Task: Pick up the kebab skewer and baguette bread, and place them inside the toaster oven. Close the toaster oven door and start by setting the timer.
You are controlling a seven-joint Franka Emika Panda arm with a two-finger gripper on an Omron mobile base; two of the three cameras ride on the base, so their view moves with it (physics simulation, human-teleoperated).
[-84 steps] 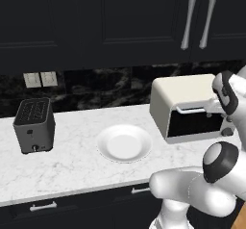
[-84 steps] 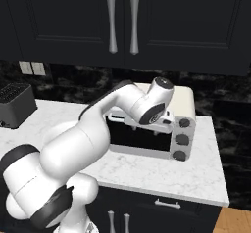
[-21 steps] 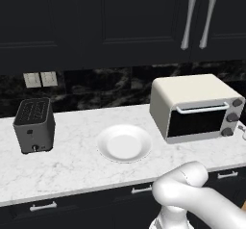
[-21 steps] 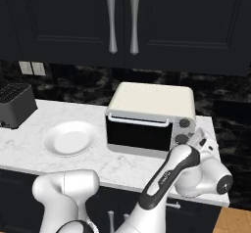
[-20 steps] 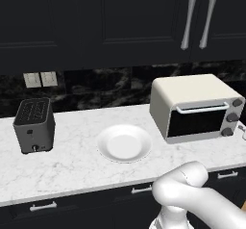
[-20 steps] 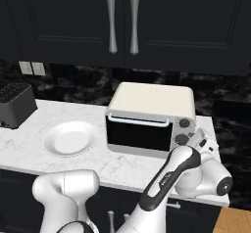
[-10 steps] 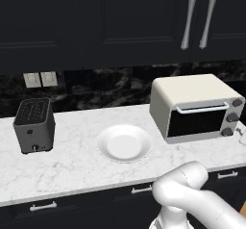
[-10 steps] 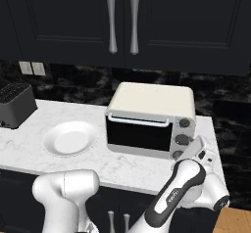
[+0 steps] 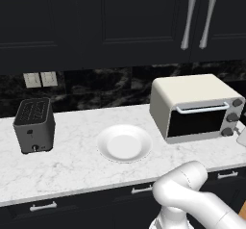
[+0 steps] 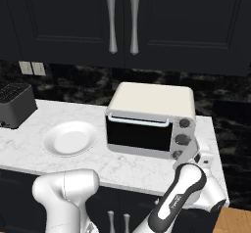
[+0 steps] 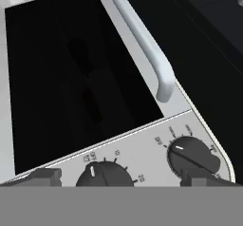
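Cream toaster oven [image 11: 142,149] before gripper [image 11: 118,178]

You had the toaster oven [image 9: 194,107] at the right of the marble counter [image 9: 67,163], its door [image 9: 197,120] shut. A white plate [image 9: 124,143] sat bare just left of it; the dark slot toaster [image 9: 33,125] stood far left.

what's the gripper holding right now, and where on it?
Nothing. The gripper is open, its fingertips either side of a knob on the toaster oven, whose door is shut.
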